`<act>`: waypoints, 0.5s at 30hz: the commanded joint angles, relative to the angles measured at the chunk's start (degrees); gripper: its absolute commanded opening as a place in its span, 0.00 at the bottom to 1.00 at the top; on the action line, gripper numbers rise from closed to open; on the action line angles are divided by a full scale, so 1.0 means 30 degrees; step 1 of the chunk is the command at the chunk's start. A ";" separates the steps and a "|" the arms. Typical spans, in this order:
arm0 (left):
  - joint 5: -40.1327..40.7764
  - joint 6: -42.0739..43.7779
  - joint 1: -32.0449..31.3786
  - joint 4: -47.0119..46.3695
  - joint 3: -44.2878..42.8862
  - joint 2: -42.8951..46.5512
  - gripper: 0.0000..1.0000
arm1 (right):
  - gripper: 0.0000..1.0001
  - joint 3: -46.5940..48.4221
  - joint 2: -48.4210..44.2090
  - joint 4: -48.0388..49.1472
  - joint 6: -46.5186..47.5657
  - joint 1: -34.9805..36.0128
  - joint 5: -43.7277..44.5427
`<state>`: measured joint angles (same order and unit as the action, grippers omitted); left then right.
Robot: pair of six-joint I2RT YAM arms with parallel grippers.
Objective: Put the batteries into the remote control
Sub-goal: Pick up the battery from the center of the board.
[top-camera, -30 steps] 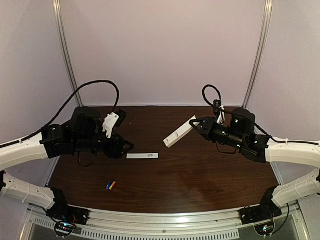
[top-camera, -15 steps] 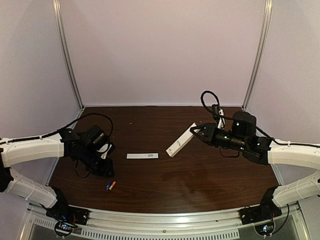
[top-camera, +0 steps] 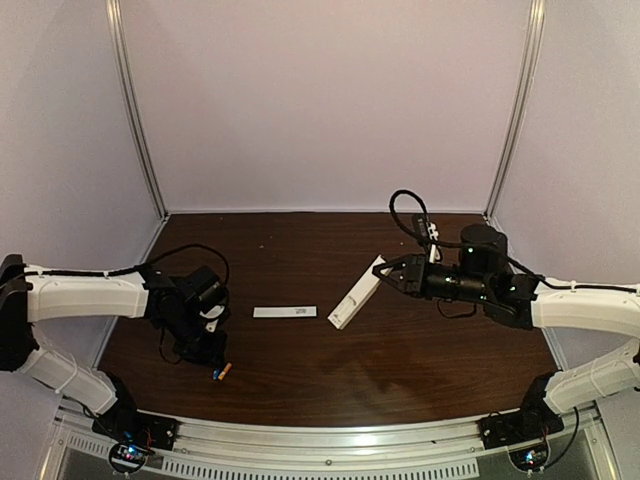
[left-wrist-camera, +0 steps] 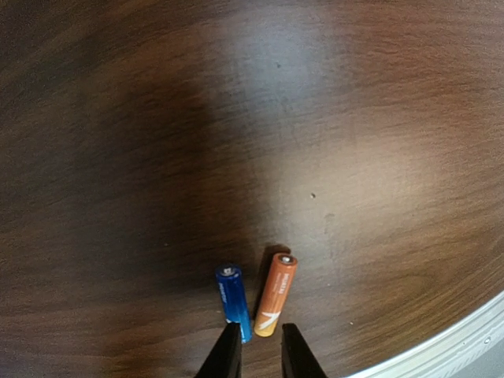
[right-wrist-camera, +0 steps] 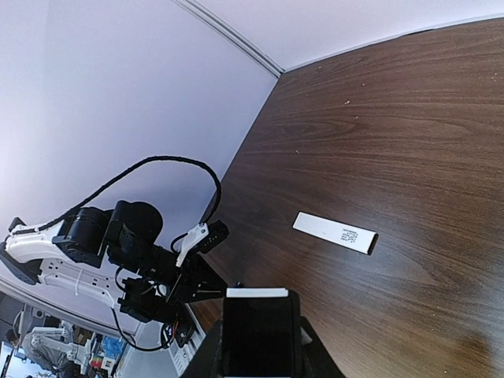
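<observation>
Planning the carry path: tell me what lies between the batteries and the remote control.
Top view: bare table between the batteries and the remote control; only the flat white strip lies just off that line, on its far side.

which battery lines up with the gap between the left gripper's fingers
The orange battery: its near end sits at the left gripper's gap, while the blue battery beside it ends by one fingertip.

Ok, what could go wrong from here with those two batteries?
The blue battery and orange battery lie side by side, nearly touching, so the narrowly open left claw may nudge both away. The right claw holds the remote control by one end; it could pivot or slip.
</observation>
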<state>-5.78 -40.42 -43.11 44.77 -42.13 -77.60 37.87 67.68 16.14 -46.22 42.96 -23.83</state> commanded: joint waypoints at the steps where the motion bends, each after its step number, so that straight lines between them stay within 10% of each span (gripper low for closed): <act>1: 0.0034 0.0027 0.0162 -0.0598 0.0108 -0.0637 0.18 | 0.00 0.0034 0.0116 0.0401 0.0434 -0.0111 -0.0503; 15: 0.0899 -0.0086 0.0367 -0.0873 0.0159 -0.1703 0.14 | 0.00 -0.0023 0.0030 0.0418 0.0581 -0.0139 -0.0783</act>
<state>-4.05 -40.42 -42.37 43.35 -42.11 -81.93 37.87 67.83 16.14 -45.19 42.96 -25.52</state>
